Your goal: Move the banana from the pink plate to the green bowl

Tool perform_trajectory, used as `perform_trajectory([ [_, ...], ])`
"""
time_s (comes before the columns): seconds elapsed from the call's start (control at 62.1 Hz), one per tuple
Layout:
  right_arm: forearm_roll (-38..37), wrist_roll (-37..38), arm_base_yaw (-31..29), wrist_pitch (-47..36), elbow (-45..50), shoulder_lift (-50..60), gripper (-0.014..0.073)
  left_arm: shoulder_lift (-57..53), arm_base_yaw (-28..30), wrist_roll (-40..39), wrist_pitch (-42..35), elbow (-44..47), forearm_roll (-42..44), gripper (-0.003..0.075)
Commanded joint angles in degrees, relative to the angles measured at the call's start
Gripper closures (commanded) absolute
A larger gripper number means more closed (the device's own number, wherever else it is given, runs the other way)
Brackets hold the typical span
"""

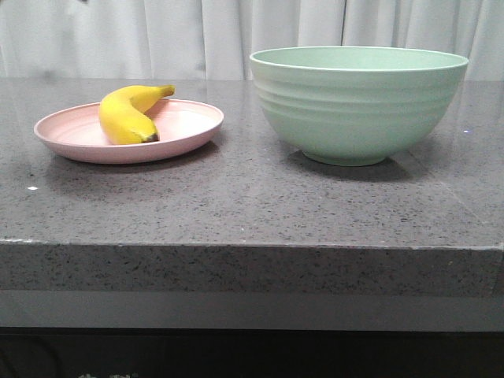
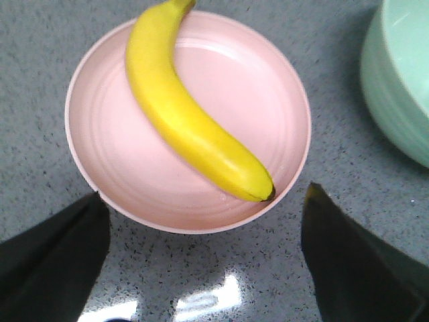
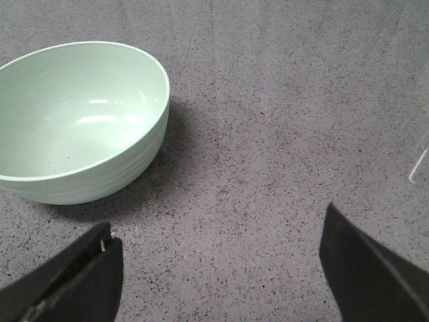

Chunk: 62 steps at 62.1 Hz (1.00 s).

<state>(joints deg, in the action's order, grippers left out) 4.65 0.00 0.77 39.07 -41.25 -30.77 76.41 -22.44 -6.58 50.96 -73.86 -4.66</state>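
The banana [image 1: 127, 115] is laid curved across the plate [image 1: 181, 135], its dark tip toward the counter's [image 1: 236, 205] front edge. The plate is set left of the bowl [image 1: 358, 102], apart from it. The left gripper [image 2: 201, 258] is held spread above the plate's near rim, gripping nothing. The right gripper [image 3: 218, 268] is spread wide beside the bowl.
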Motion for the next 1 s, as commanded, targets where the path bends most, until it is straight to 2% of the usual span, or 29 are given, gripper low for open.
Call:
perform_trajectory([
  [0.0,-0.3,-0.7,-0.1,-3.9,-1.6,-0.8,-0.0019,5.4,-0.4,-4.4,4.0,-7.0,0.5,0.0151],
  [0.37,-0.3,-0.7,-0.1,-3.9,-1.6,-0.8,-0.0019,23.2,-0.6,-13.9,18.9,-24.4,3.8,0.0151],
  [0.628,-0.3,-0.7,-0.1,-4.5,-1.6,-0.8,-0.0019,28.1,-0.8,-15.9,19.2,-28.1,2.7,0.0151],
  [0.982,-0.3,-0.7,-0.1,-6.3,-1.6,-0.8,-0.0019,31.1,-0.8,-19.8,18.0,-28.6,1.7,0.0153],
])
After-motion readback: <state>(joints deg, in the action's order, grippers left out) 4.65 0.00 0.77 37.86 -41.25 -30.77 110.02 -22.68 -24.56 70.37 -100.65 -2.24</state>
